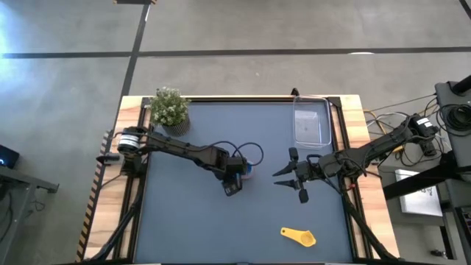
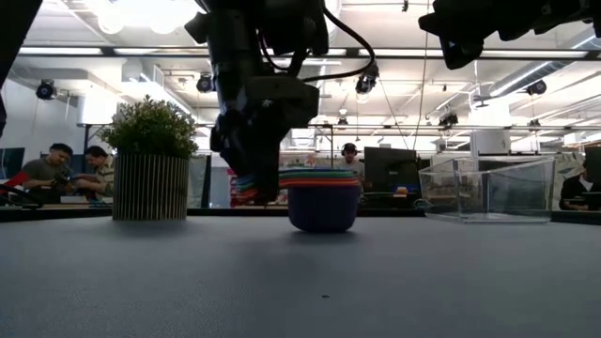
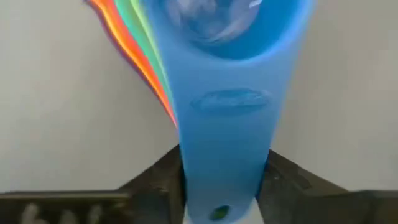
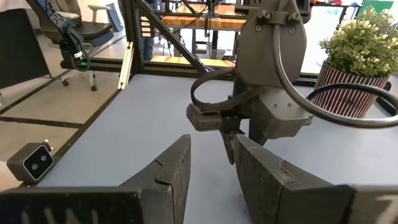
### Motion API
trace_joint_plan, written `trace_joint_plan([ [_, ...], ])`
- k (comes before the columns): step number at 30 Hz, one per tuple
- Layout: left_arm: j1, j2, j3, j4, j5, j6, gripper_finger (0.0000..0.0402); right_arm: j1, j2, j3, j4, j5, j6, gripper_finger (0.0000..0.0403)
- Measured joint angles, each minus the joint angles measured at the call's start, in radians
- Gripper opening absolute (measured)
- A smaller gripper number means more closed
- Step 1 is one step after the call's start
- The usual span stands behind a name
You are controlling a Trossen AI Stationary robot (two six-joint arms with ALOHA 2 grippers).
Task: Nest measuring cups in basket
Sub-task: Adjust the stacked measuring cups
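Blue-topped nested measuring cups (image 2: pixel 322 202) at frame centre: left gripper (image 2: pixel 252 160) clamps their handles; right gripper (image 1: pixel 292 177) hovers part-open, empty.

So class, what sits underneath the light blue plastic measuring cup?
Under the light blue plastic measuring cup, nested green, orange, red and purple handle edges fan out. Their bowls are covered, so nothing inside them shows.

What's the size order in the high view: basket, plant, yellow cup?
Largest to smallest, as they look from above:
1. basket
2. plant, close to the basket in spread, so that order is unsure
3. yellow cup, clearly the smallest
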Motion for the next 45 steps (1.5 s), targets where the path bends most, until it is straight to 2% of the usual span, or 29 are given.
trace_joint_plan([
  [2, 0.000, -0.002, 0.000, -0.023, 0.024, 0.045, 0.0113, 0.000, 0.000, 0.000, 0.000, 0.000, 0.000, 0.0112],
  [9, -0.002, -0.038, 0.000, -0.126, 0.121, 0.195, 0.0113, 0.000, 0.000, 0.000, -0.002, 0.000, 0.000, 0.0112],
  [18, -0.006, -0.089, -0.005, -0.267, 0.159, 0.344, 0.0116, 0.000, 0.000, 0.000, -0.008, -0.001, 0.008, 0.0112],
  [22, -0.008, -0.091, -0.017, -0.235, 0.230, 0.410, 0.0112, 0.000, 0.000, 0.000, -0.009, -0.001, 0.015, 0.0112],
  [30, -0.001, -0.095, -0.108, -0.094, 0.241, 0.435, 0.0109, 0.000, 0.000, 0.000, -0.014, -0.002, 0.019, 0.0112],
  [37, 0.020, -0.145, -0.246, 0.069, 0.287, 0.386, 0.0094, 0.000, 0.000, 0.000, -0.016, -0.002, 0.019, 0.0112],
  [45, 0.020, -0.231, -0.270, 0.108, 0.275, 0.342, 0.0067, -0.001, 0.000, 0.000, -0.016, 0.022, 0.017, 0.0112],
])
